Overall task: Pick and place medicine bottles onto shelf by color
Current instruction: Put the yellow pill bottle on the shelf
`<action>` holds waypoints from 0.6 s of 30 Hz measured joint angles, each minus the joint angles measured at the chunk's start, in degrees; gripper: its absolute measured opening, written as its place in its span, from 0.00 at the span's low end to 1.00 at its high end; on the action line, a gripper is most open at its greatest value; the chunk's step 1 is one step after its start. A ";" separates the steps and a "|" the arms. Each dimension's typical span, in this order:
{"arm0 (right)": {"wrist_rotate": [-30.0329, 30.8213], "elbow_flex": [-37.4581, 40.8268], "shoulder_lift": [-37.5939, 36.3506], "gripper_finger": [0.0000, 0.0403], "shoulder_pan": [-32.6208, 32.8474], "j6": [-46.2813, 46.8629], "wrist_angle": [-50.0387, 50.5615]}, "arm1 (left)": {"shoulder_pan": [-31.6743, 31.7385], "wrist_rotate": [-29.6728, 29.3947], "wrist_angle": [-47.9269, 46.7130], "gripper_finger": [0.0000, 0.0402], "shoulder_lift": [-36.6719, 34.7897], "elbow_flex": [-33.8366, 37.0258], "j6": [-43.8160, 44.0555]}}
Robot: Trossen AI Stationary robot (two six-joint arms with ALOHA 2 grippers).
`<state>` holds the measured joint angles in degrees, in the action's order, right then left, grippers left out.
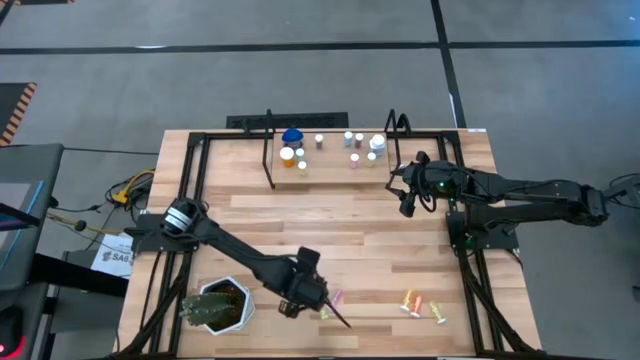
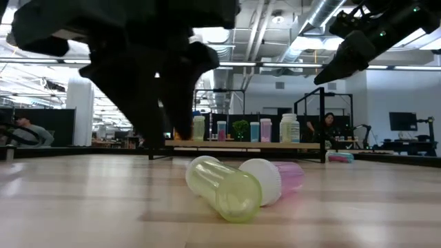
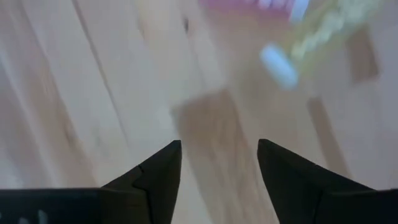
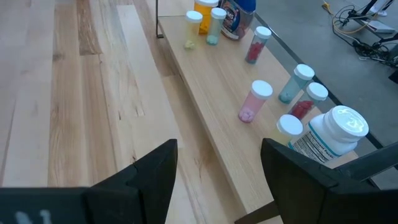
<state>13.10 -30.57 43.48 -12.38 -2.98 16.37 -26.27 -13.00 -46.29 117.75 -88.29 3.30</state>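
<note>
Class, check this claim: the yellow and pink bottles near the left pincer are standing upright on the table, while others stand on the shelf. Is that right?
Not quite. The yellow bottle and the pink bottle near the left pincer lie on their sides on the table, as the low view shows. The rest holds: other bottles do stand on the shelf.

Light-wood bench (image 1: 330, 235) on grey floor (image 1: 150, 70); green spiky plant (image 1: 212, 308) in white pot (image 1: 238, 292) at one near corner; seated person (image 2: 328, 127) in the room behind.
</note>
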 joint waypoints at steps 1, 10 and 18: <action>0.00 0.00 0.00 0.63 -0.01 0.00 0.01 | -0.24 -0.05 1.52 0.52 0.00 0.22 -0.89; 0.00 0.00 0.00 0.63 -0.01 0.00 0.00 | -1.61 3.20 7.10 0.59 0.00 0.35 -17.24; -0.01 0.00 0.00 0.63 -0.02 0.00 0.04 | 0.31 10.38 12.69 0.58 0.49 1.46 -28.35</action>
<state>13.09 -30.57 43.48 -12.40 -2.98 16.40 -25.96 -2.62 -33.60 118.24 -86.84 -25.05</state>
